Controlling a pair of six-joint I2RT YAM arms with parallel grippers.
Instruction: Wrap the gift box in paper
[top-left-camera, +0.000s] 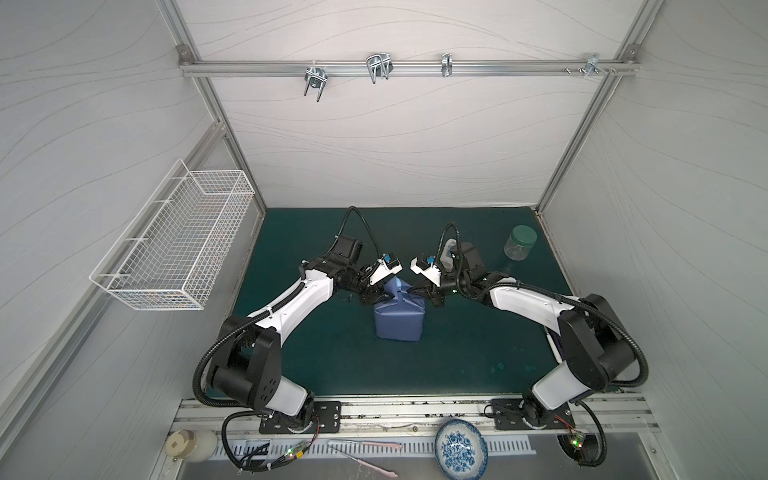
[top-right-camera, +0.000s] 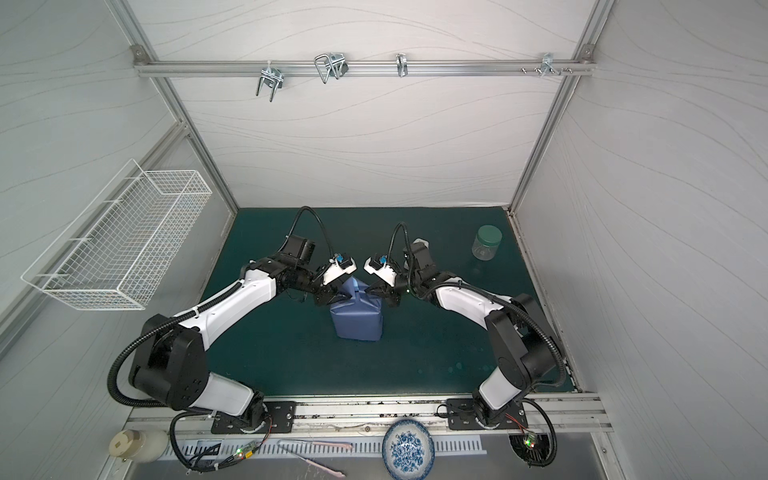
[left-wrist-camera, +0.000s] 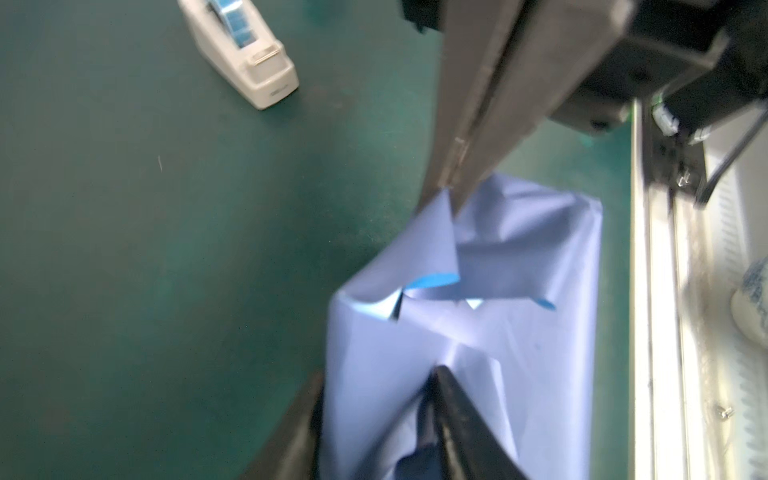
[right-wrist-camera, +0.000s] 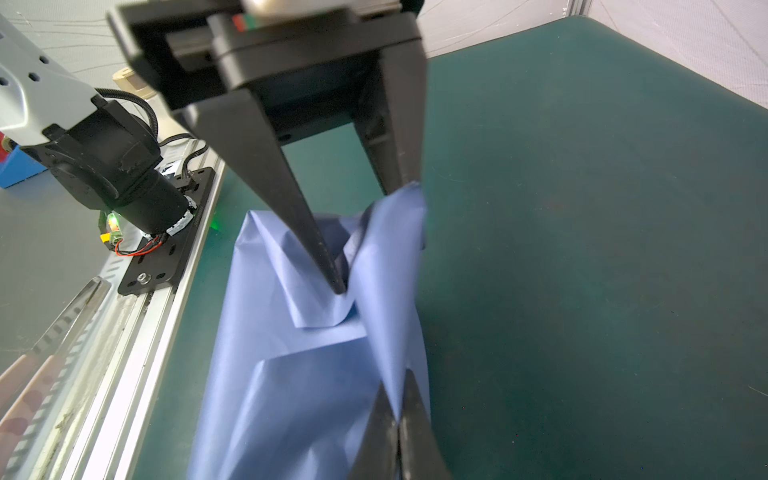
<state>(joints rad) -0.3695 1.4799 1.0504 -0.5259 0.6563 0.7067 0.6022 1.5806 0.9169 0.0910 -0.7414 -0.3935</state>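
- Green-matted bench (top-left-camera: 316, 357) in a white-walled booth. The paper (top-left-camera: 398, 320) parcel sits mid-bench, with the gift box hidden inside.
- We read its long axis as running upward from the table. The unfolded end faces up, between both arms.
- Right pincer (left-wrist-camera: 448, 187): tips together, clamped on a pointed flap.
- Left pincer (right-wrist-camera: 374, 237): tips apart, straddling the opposite flap.
- Paper shows dull indigo outside, creased, with sky-blue slivers at the folds.

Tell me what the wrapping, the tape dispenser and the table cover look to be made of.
The paper: thin matte sheet, indigo outside, brighter blue inside; it holds sharp creases. The tape dispenser: smooth white moulded plastic, probably. The table cover: dark green mat, dull and faintly grained, perhaps rubber or felt.
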